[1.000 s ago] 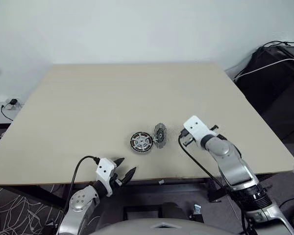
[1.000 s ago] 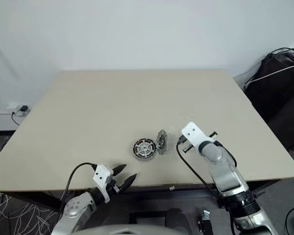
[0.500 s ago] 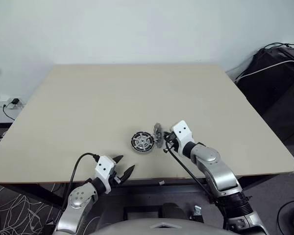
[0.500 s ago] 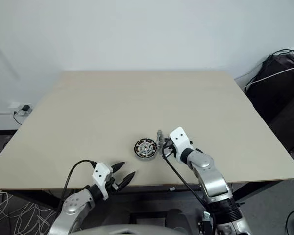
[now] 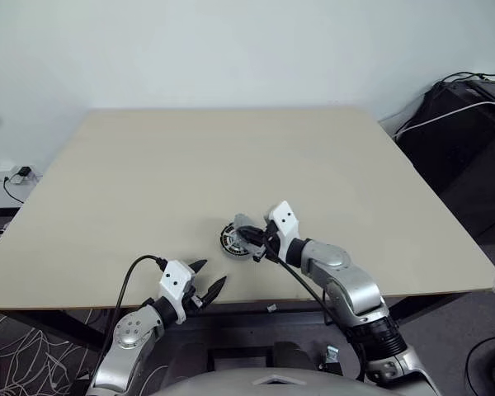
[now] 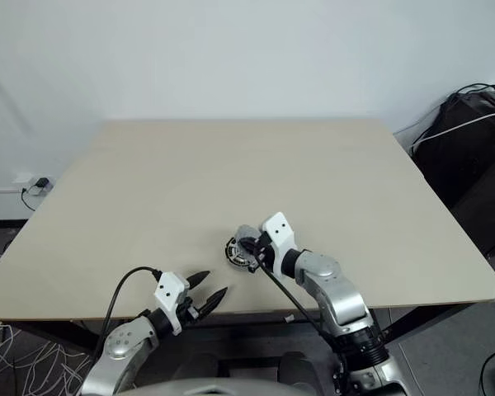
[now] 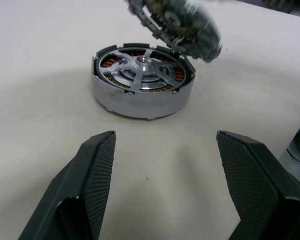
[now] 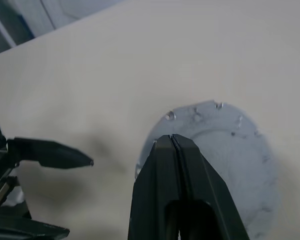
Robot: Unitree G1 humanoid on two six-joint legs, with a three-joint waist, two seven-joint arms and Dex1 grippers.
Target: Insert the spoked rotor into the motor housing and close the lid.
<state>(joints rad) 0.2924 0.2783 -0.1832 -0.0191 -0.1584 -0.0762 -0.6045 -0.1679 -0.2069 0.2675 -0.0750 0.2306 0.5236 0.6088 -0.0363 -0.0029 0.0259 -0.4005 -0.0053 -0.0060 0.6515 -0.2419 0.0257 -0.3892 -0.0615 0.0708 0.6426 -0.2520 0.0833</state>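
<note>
The motor housing (image 7: 142, 80) sits on the light wooden table (image 5: 148, 181) near its front edge, lying flat, with the spoked rotor (image 7: 140, 70) already seated inside it: silver spokes and hub show across the top, and the copper-brown windings are visible in the gaps between them. The right tool (image 5: 252, 237) reaches in from the right and hangs just over the far-right edge of the housing, its two black fingers (image 8: 172, 165) pressed together and gripping the lid (image 8: 225, 165), a silver-grey disc held by its rim. From the left wrist view the lid (image 7: 190, 25) appears tilted and blurred just above the housing's far rim, close to it, though whether they touch cannot be told. The left tool (image 5: 205, 287) rests at the table's front edge, to the left of and nearer than the housing, well apart from it, its fingers (image 7: 97, 170) spread wide with nothing between them, pointing toward the housing
</note>
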